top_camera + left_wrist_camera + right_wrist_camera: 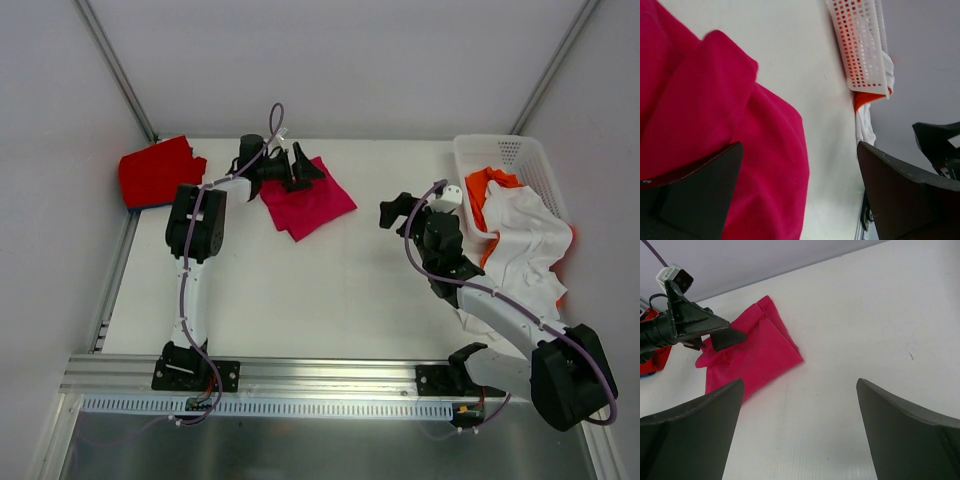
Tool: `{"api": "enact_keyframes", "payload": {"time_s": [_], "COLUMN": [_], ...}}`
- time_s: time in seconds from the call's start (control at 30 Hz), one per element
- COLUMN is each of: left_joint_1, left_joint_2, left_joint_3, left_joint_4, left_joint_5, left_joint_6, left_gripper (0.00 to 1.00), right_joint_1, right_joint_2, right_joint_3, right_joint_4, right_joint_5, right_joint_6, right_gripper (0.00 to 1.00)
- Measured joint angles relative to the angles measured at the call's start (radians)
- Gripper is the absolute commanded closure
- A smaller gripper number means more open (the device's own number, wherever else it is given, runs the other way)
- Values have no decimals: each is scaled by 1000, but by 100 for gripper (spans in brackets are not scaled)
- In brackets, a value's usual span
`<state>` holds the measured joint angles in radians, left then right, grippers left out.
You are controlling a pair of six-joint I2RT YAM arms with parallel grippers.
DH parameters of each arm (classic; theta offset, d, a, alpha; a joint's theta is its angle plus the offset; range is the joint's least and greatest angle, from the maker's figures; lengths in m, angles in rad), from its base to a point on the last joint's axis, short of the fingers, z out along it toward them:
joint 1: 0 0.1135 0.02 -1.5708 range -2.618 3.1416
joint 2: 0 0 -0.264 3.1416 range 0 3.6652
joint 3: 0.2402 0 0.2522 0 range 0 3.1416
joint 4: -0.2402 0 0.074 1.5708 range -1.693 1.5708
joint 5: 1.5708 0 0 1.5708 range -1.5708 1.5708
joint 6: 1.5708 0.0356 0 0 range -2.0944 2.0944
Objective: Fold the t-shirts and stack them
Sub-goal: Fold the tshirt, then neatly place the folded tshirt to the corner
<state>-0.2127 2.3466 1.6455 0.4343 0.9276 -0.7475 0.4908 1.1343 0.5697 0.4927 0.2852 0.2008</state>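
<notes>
A folded crimson-pink t-shirt lies on the white table at the back, left of centre; it also fills the left wrist view and shows in the right wrist view. My left gripper hovers open over its back edge, nothing between the fingers. A folded red t-shirt lies at the back left corner, with a blue edge under it. White and orange t-shirts spill from the basket at the right. My right gripper stands open above bare table, right of the pink shirt.
The white lattice basket stands at the back right corner, and its wall shows in the left wrist view. Grey walls close the table at the back and sides. A metal rail runs along the near edge.
</notes>
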Motion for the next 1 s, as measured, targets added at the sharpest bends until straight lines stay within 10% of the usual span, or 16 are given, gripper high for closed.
{"api": "enact_keyframes", "payload": {"time_s": [1.0], "left_joint_1": [-101], "left_joint_2": [-63], "left_joint_3": [-137], "left_joint_4": [201], "left_joint_5": [150], "left_joint_6": [-79], "left_gripper": [1], "right_joint_1": [3], "right_joint_2": [50], "right_joint_3": [0], "right_joint_4": [-42], "right_joint_5": [17], "right_joint_6": [27], "right_gripper": [0]}}
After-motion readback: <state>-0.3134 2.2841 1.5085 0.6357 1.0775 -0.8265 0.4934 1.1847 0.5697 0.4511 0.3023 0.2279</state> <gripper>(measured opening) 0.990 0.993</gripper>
